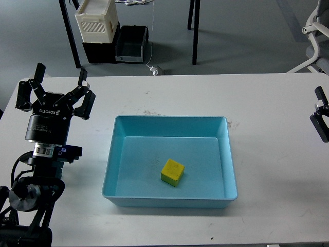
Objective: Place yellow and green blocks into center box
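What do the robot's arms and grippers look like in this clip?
The left gripper is black, with jointed fingers, black tips and white ROBOTIQ lettering on its body. Below it sit a silver wrist ring, a blue-marked module and black cables. Only a black sliver of the right gripper shows at the frame edge.

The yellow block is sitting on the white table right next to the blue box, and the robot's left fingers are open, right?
Not quite. The yellow block is not on the white table; it lies inside the blue box, on its floor, as the head view shows. The rest holds: the left gripper has its fingers spread open with nothing between them.
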